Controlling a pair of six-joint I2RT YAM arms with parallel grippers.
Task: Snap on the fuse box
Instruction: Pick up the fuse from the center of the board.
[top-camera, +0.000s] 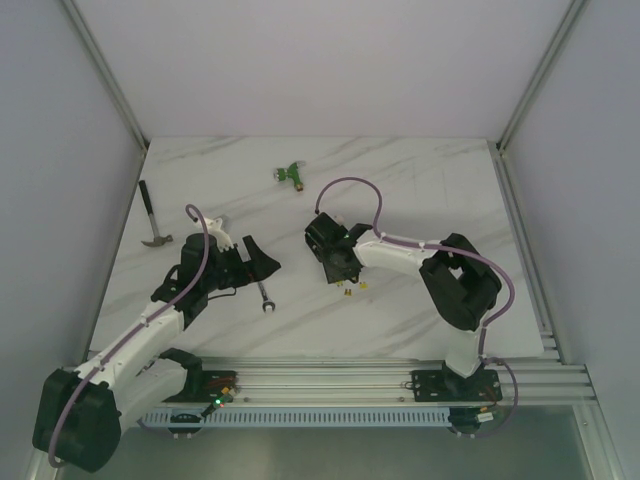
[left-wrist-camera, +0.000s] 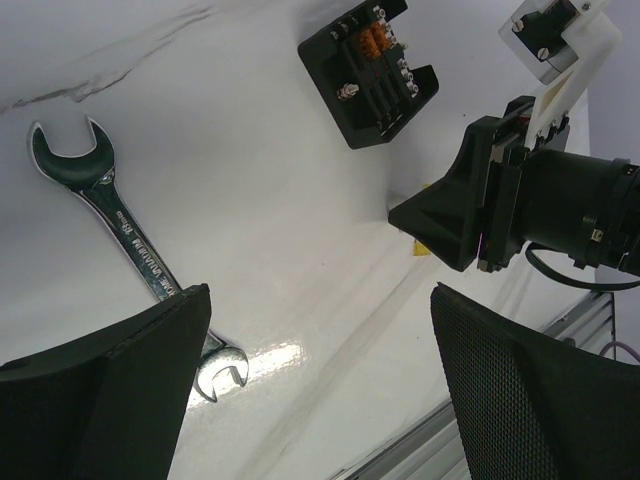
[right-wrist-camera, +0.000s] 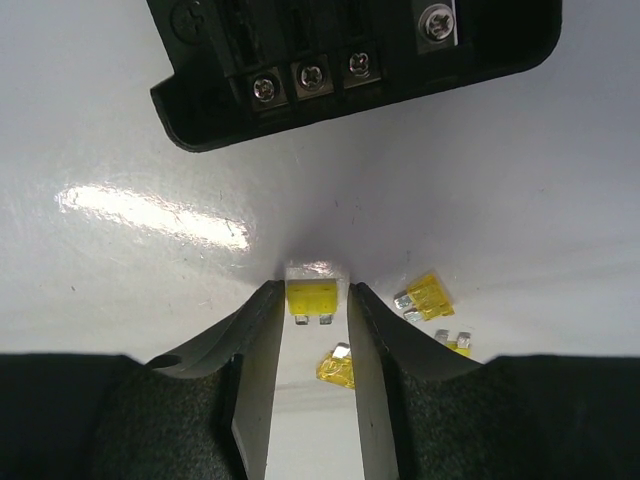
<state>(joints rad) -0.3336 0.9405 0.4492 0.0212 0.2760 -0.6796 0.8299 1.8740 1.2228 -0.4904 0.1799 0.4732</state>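
The right end effector (right-wrist-camera: 315, 291) is closing on a flat, blocky yellow fuse (right-wrist-camera: 312, 299).

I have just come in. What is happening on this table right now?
The right hand is closing on a small yellow fuse between its fingertips, low at the table, close to the black fuse box. The box has no lid on it, and orange fuses show inside. A few loose yellow fuses lie beside the right hand. The left hand is wide open and holds nothing; it hangs above a wrench.
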